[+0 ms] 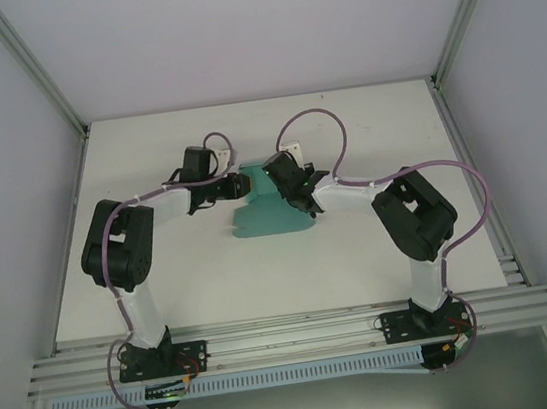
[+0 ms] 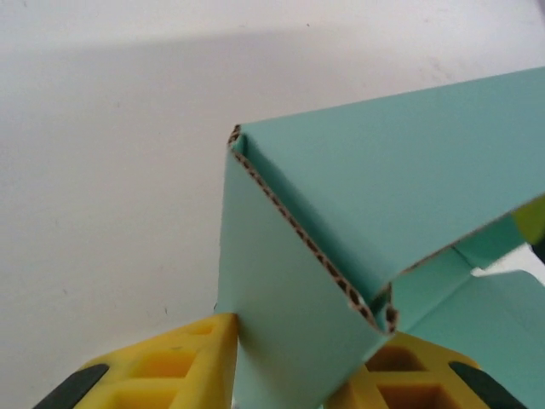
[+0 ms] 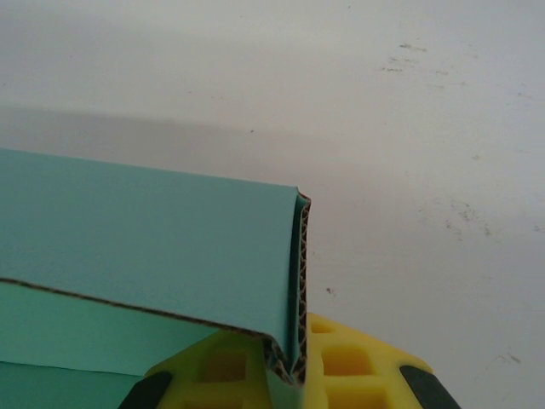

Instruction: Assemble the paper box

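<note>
Our right gripper [image 3: 285, 371] is clamped on the paper box [image 3: 145, 230]. In the right wrist view a folded corner of teal card, its corrugated edge showing, sits pinched between the two yellow fingers [image 3: 349, 366]. Our left gripper [image 2: 289, 375] has a yellow finger [image 2: 170, 371] on each side of an upright flap of the paper box [image 2: 383, 170]. Both fingers sit close against the card, but we cannot tell whether they press it or only flank it.

From above, the left gripper [image 1: 235, 182] and the right gripper [image 1: 271, 169] face each other across the far end of the paper box [image 1: 270, 215], near the middle of the table [image 1: 381, 251]. The raised fold runs left to right between them. Its long edge is roughly level in the right wrist view and slopes upward away from the fingers in the left wrist view. The rest of the sheet lies flat and spreads from that fold toward the arm bases, ending in a stepped, curved edge.

Beyond the card we see bare white table on every side, with wide margins to left and right and open surface toward the back wall. The metal rails run along the near edge. Both elbows are bent outward, well inside the side posts.
</note>
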`<move>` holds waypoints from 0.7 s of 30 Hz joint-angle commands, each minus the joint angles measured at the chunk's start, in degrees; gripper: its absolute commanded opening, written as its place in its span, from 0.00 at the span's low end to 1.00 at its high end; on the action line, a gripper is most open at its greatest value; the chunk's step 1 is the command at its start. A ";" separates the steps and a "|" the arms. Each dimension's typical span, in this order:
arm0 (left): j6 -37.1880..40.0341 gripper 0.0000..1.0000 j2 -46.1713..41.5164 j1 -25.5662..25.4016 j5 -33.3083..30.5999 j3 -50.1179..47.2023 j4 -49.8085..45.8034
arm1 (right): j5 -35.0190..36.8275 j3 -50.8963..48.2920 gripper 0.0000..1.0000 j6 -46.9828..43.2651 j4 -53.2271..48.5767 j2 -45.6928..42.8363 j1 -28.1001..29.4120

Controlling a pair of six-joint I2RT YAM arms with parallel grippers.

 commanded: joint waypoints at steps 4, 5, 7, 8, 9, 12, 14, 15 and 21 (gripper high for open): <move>-0.88 0.18 3.31 -1.06 -15.60 2.55 -9.01 | -0.70 0.68 0.00 -1.28 -2.17 0.63 1.51; -0.71 0.18 3.94 -1.15 -17.57 3.10 -10.67 | -0.64 0.68 0.00 -1.26 -2.19 0.67 1.58; -0.88 0.21 5.30 -1.50 -21.61 4.73 -14.40 | -0.60 0.69 0.00 -1.23 -2.10 0.76 1.74; -0.55 0.24 6.01 -1.68 -22.38 5.43 -15.83 | -0.46 0.69 0.00 -1.18 -1.98 0.75 1.87; -0.52 0.27 6.44 -1.96 -23.32 5.84 -16.80 | -0.31 0.59 0.00 -1.23 -1.93 0.72 1.91; -0.98 0.24 7.75 -2.63 -23.81 6.56 -17.20 | 0.05 0.26 0.00 -1.51 -1.17 0.61 2.12; -1.56 0.16 8.15 -2.64 -23.46 7.09 -17.06 | -0.23 0.20 0.00 -1.82 -1.03 0.58 2.16; -1.69 0.15 8.30 -2.67 -23.45 7.52 -17.38 | -0.18 0.24 0.00 -1.89 -1.20 0.66 2.13; -2.33 0.03 6.97 -2.66 -26.54 7.59 -18.43 | 0.63 0.16 0.00 -2.06 -1.38 0.94 2.13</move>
